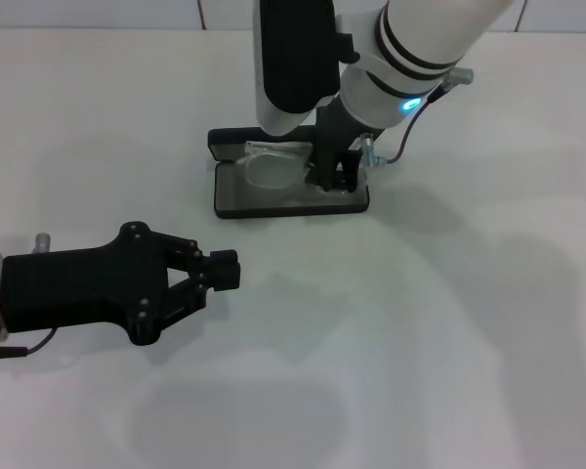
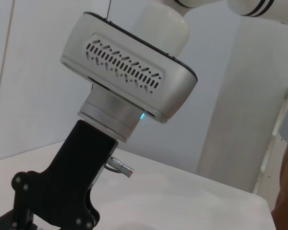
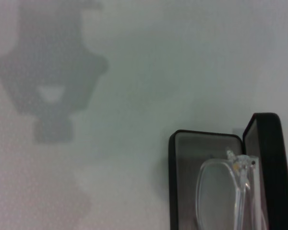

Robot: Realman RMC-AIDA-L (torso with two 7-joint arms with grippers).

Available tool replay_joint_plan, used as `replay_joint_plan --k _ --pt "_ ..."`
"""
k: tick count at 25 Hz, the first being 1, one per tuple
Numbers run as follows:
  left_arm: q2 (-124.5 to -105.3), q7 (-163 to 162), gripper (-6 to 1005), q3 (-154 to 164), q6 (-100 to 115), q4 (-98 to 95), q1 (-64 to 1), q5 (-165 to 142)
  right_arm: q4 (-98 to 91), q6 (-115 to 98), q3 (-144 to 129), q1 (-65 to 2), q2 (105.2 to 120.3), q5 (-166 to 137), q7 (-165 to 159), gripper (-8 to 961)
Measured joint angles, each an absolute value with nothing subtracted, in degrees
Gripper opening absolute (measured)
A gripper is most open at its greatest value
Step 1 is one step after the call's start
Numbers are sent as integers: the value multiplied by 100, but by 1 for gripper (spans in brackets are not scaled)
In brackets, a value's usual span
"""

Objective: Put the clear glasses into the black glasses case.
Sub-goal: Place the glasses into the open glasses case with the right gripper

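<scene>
The clear glasses (image 1: 272, 166) are held inside the open black glasses case (image 1: 273, 202), over its grey lining, with one lens toward the case's left end. The case stands on the white table (image 1: 449, 322), its lid (image 1: 227, 142) raised at the far side. The right tool (image 1: 332, 176) reaches down into the right end of the case, at the glasses; I cannot tell if its fingers are apart or together. The left tool (image 1: 225, 272) hovers over the table, nearer to the robot and well apart from the case, its fingers together and holding nothing.
</scene>
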State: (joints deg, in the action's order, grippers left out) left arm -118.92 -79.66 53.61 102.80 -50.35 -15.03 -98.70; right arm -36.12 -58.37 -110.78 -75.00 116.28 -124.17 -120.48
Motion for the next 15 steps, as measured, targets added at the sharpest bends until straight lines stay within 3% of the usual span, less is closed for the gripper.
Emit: replay_joint_plan --k 15 --pt "-11891 -7962 85 5361 10236 -5045 -1503 -9870 -3564 -5904 -11062 -7552 11628 -12481 -12203 142"
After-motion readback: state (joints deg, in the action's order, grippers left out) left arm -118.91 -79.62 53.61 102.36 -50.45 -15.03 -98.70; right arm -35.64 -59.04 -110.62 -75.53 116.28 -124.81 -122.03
